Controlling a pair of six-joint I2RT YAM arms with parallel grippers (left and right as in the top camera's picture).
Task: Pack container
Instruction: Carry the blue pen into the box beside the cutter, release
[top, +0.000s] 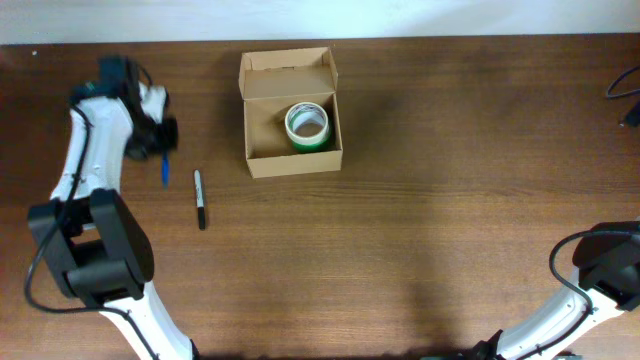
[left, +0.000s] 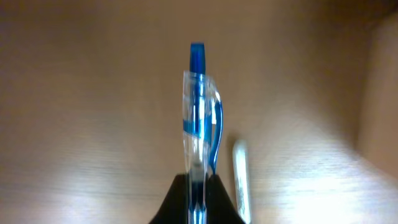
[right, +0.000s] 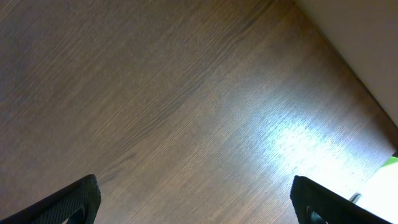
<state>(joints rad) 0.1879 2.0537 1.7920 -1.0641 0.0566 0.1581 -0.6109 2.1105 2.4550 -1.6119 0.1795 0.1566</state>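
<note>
Across the brown table (top: 450, 150), the largest thing is the container (top: 262, 162). It sits at the far middle with its flap lid folded back on the far side and its mouth facing up. The left arm (top: 85, 160) reaches along the left side of the table. The right arm (top: 600, 270) is folded at the near right corner, well apart from the box, so the left one is clearly the nearer.

A green tape roll (top: 307, 126) already lies inside the container, towards its right half, which leaves bare floor on the left.

A black marker (top: 200, 198) lies on the wood between the left arm and the box, its length running near to far.

The left claw (top: 163, 150) is clamped on a blue pen (top: 165, 172). The wrist view shows the barrel pinched between the dark fingers (left: 180, 202), with the clip end pointing away. From overhead the pen's long axis runs near to far, hanging out on the robot's side of the claw.

The container lies to the right of that claw and a little farther off (the marker is not in the path). My judgement is that the coming move is a carry rightward over the left wall, with the pen let go onto the bare left floor.

The right claw (right: 196, 193) has its fingers spread wide over bare wood, holding nothing.
</note>
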